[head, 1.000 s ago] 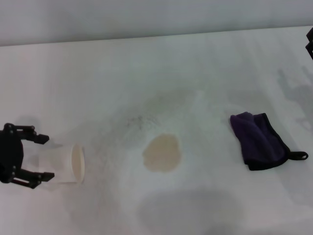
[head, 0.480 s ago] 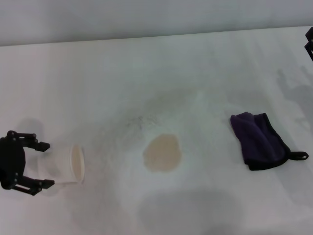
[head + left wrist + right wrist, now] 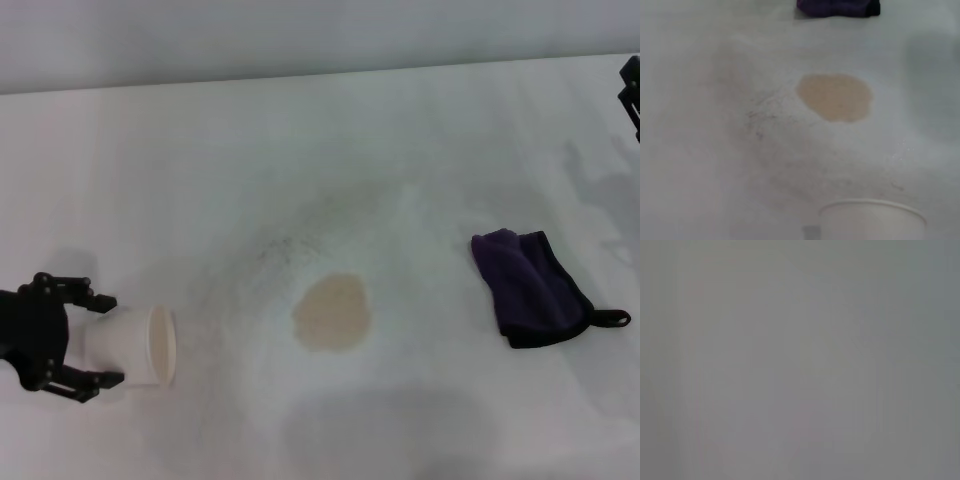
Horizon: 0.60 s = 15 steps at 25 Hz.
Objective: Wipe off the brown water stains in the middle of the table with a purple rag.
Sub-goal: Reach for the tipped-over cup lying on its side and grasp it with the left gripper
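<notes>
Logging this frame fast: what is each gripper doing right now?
Left gripper: open, fingers either side of the tipped paper cup, not clamped.
Right gripper: at the table's far right edge, cannot tell.

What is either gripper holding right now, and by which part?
Nothing is clearly held. The left gripper is open, its fingers either side of the tipped paper cup near its base; contact cannot be told. The purple rag lies untouched; the right gripper sits at the table's far right edge.

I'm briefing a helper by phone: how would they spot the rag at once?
Start from the white table, then find the tan stain in its middle. The rag lies flat on the robot's right of it, apart: the only dark purple thing, black-edged with a small loop.
</notes>
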Each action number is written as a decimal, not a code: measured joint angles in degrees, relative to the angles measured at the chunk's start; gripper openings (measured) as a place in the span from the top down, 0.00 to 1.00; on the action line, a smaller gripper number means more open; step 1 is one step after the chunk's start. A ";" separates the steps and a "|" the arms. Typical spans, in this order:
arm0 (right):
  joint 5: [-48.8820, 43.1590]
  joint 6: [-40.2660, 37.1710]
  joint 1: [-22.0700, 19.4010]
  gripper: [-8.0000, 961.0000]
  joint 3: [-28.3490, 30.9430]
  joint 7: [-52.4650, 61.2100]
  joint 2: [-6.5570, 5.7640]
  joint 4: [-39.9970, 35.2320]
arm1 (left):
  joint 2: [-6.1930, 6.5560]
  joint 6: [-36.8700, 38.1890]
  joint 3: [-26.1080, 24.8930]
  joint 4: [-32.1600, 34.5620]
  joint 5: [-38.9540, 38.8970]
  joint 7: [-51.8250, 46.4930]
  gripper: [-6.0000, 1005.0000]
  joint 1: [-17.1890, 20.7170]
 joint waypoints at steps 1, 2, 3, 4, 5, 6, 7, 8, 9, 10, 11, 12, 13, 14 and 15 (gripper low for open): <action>-0.07 -0.07 0.03 0.24 0.00 -0.04 -0.01 0.16 | -0.16 -0.65 -0.02 -0.41 0.02 0.48 0.14 -0.06; -0.14 -0.12 0.03 0.24 0.00 -0.12 -0.04 0.29 | -0.32 -1.24 0.02 -0.74 0.04 0.88 0.14 -0.07; -0.22 -0.15 0.03 0.24 0.00 -0.19 -0.04 0.32 | -0.57 -2.00 0.11 -1.17 0.08 1.42 0.14 -0.06; -0.29 -0.16 0.01 0.24 0.00 -0.22 -0.05 0.33 | -0.77 -2.49 0.18 -1.47 0.12 1.83 0.15 -0.03; -0.29 -0.16 -0.05 0.24 0.00 -0.24 -0.06 0.34 | -0.97 -3.09 0.18 -1.75 0.15 2.26 0.15 0.01; -0.29 -0.19 -0.10 0.24 0.00 -0.25 -0.06 0.34 | -1.14 -3.59 0.17 -2.07 0.17 2.69 0.15 0.03; -0.29 -0.23 -0.14 0.24 0.00 -0.26 -0.07 0.34 | -1.25 -3.95 0.14 -2.39 0.19 3.05 0.16 0.03; -0.29 -0.31 -0.14 0.24 0.00 -0.25 -0.08 0.35 | -1.35 -4.36 0.05 -2.96 0.18 3.52 0.16 -0.03; -0.29 -0.41 -0.13 0.24 0.00 -0.24 -0.09 0.35 | -1.44 -4.73 -0.02 -3.55 0.11 3.93 0.16 -0.16; -0.29 -0.50 -0.10 0.24 0.00 -0.24 -0.11 0.35 | -1.44 -4.73 -0.02 -3.55 0.11 3.93 0.17 -0.16; -0.28 -0.55 -0.13 0.24 0.00 -0.24 -0.14 0.35 | -1.67 -5.21 -0.05 -4.51 -0.10 4.36 0.17 -0.42; -0.26 -0.61 -0.19 0.24 0.00 -0.26 -0.16 0.35 | -1.84 -5.39 -0.04 -4.79 -0.15 4.43 0.17 -0.51; -0.23 -0.71 -0.27 0.24 0.00 -0.29 -0.18 0.34 | -2.10 -5.73 -0.04 -5.04 -0.15 4.70 0.17 -0.54; -0.21 -0.86 -0.37 0.24 0.00 -0.33 -0.21 0.32 | -2.26 -5.98 -0.04 -5.19 -0.15 4.92 0.18 -0.54; -0.21 -1.01 -0.43 0.24 0.00 -0.34 -0.23 0.29 | -2.26 -5.98 -0.04 -5.19 -0.15 4.92 0.18 -0.54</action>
